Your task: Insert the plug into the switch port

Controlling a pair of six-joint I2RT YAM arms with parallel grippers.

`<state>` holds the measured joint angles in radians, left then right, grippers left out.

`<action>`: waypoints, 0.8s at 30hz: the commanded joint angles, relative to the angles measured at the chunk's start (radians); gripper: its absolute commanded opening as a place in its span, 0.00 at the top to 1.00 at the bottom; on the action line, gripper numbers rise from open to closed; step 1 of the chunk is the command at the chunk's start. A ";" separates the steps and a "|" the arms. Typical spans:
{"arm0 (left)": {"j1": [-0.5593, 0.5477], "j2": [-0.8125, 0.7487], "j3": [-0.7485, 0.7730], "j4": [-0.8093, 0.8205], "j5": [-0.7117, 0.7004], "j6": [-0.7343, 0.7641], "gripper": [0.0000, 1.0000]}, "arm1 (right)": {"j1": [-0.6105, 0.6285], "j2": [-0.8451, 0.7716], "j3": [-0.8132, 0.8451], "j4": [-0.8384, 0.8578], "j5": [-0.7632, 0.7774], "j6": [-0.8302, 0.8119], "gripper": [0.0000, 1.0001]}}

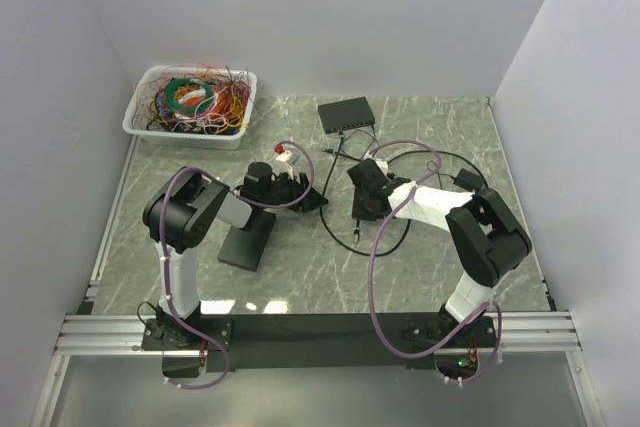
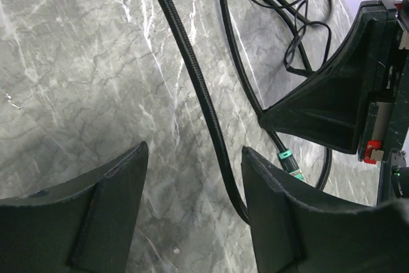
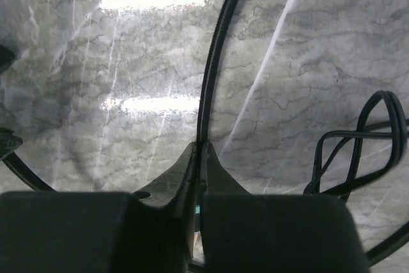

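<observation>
**Q:** Where is the plug?

**A:** In the left wrist view, a small plug [image 2: 287, 160] with a teal tab lies on the marble table [image 2: 77, 62]. It sits just under the right fingers [image 2: 332, 100], which reach in from the right edge. From overhead it is small but can be picked out.

**Q:** Are the right fingers holding it?

**A:** They are pressed together. In their own camera a black cable [image 3: 208, 75] runs down over the table straight into the closed tips, so they pinch that cable. A fleck of teal shows deep in the seam between them. Whether the plug itself is pinched, I cannot tell.

**Q:** And the left fingers?

**A:** The left fingers [image 2: 96, 222] stand apart and hold nothing. A thick braided cable [image 2: 204, 113] crosses the table between them, and its lower end is hidden behind the right-hand finger. The frame cuts off the base of both fingers.

**Q:** Where is the switch?

**A:** The switch [image 1: 347, 114] is a flat black box near the back of the table, apart from both arms. Its ports are too small to make out. A second teal piece at the top edge of the left wrist view is cut off.

**Q:** Anything else?

**A:** A white bin [image 1: 185, 137] of tangled coloured wires stands in the back left corner. A thin looped cord [image 3: 358, 139] is partly cut off at the right of the right wrist view.
</observation>
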<state>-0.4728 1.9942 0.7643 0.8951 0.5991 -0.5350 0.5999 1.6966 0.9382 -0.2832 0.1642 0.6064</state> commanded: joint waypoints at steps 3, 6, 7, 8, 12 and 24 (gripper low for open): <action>-0.004 0.005 -0.016 0.047 0.034 0.004 0.31 | 0.003 -0.009 0.008 -0.033 0.075 -0.025 1.00; -0.004 -0.015 -0.028 0.050 0.018 -0.008 0.26 | -0.015 -0.064 0.033 -0.050 0.118 -0.051 1.00; -0.004 -0.035 -0.029 0.044 0.010 -0.011 0.25 | -0.032 -0.078 0.042 -0.051 0.123 -0.065 1.00; -0.004 -0.049 -0.033 0.033 0.005 -0.019 0.23 | -0.041 -0.107 0.062 -0.051 0.123 -0.071 1.00; -0.004 -0.161 -0.042 -0.039 -0.060 -0.019 0.14 | -0.069 -0.161 0.122 -0.065 0.126 -0.099 1.00; -0.284 -0.624 -0.146 -0.306 -0.625 0.145 0.22 | -0.071 -0.394 0.093 -0.053 -0.055 -0.077 1.00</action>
<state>-0.6323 1.4479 0.6441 0.6746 0.1921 -0.4732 0.5255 1.3781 1.0557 -0.3531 0.1726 0.5232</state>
